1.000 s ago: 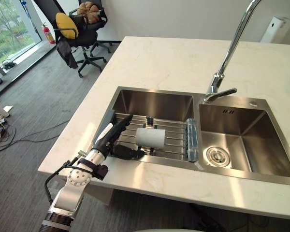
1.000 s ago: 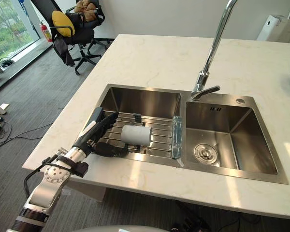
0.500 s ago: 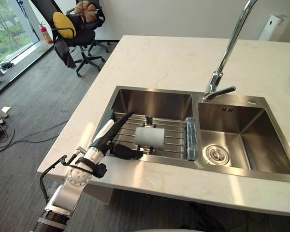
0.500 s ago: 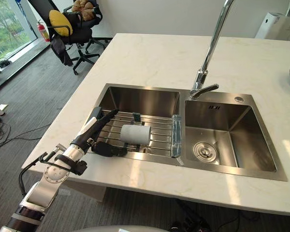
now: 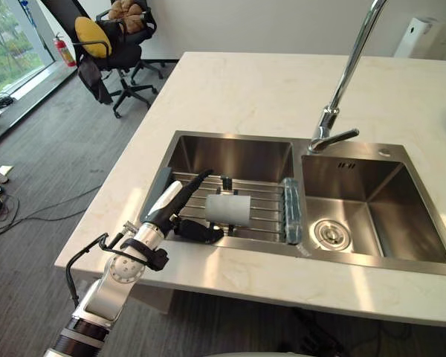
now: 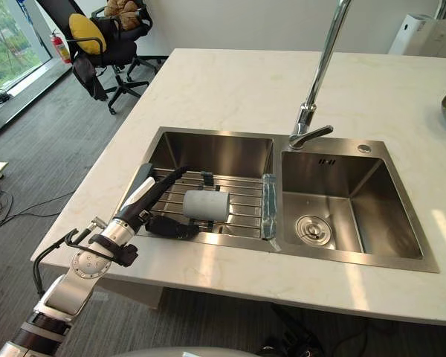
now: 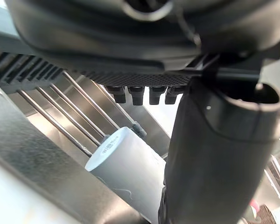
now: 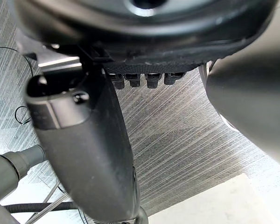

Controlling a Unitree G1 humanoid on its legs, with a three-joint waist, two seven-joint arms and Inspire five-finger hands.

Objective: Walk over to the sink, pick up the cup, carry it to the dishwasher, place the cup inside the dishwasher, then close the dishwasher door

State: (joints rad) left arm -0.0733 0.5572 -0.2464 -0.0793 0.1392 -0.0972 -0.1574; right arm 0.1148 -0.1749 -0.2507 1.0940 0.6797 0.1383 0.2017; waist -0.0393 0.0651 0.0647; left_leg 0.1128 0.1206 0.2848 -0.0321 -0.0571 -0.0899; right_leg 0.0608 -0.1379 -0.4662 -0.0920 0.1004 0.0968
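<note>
Left arm (image 5: 110, 282) stretches forward from the lower left, the left hand (image 5: 171, 214) open: fingers (image 5: 195, 184) straight, thumb (image 5: 201, 233) spread apart. Right hand (image 8: 144, 32) hangs, fingers relaxed.

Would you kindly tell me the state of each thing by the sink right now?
Rack: laid across the left basin.
Cup: lying on its side on the rack.
Tap: no water running.
Left hand: open, fingers straight, beside the cup.
Right hand: open, above the floor.
</note>
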